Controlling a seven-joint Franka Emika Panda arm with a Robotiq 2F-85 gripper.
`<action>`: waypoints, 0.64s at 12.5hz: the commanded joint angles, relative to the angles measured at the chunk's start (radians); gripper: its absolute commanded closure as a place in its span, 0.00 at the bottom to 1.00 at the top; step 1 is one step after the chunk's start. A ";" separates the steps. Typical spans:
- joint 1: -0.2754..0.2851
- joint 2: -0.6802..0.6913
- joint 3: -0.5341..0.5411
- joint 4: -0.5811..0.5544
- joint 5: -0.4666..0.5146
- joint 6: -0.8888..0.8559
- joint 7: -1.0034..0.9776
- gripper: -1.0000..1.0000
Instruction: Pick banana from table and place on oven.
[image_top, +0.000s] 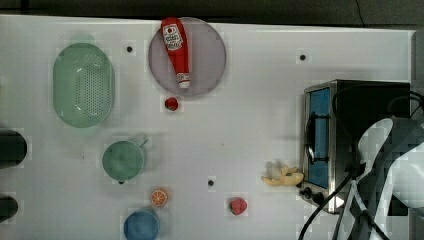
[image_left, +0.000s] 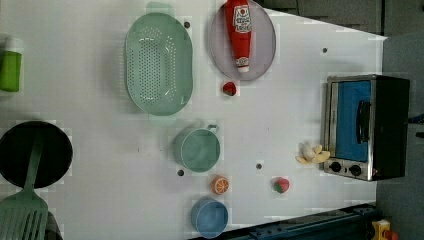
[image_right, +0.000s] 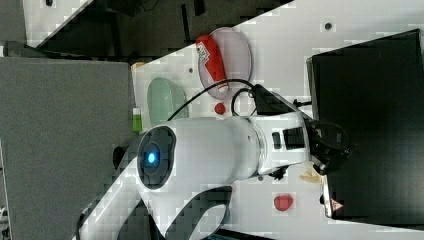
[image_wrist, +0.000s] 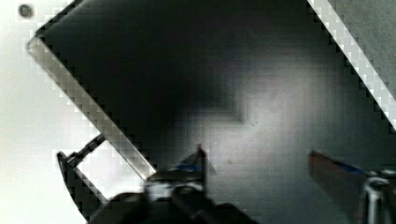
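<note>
**Finishes on and around the oven**

The oven (image_left: 367, 127) has a matt black top, which the wrist view shows as dull with only a soft sheen. Its front frame looks like brushed silver metal, and the door is glossy blue-tinted glass with a dark handle. Below it, the desk (image_top: 250, 140) is smooth, matt white. Just beside the oven's front lies the banana (image_top: 283, 176), pale yellow, lumpy and looking like plastic. Well away from the oven, the ketchup bottle (image_top: 176, 50) is glossy red plastic on a smooth greyish plate (image_top: 210, 55), and the perforated colander (image_left: 158, 62) looks like matt green plastic.
</note>
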 joint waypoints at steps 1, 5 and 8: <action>0.023 -0.023 0.010 0.027 -0.002 0.008 -0.051 0.00; 0.055 -0.097 0.017 0.105 -0.076 -0.092 -0.035 0.00; 0.094 -0.185 0.042 0.201 -0.156 -0.275 0.061 0.00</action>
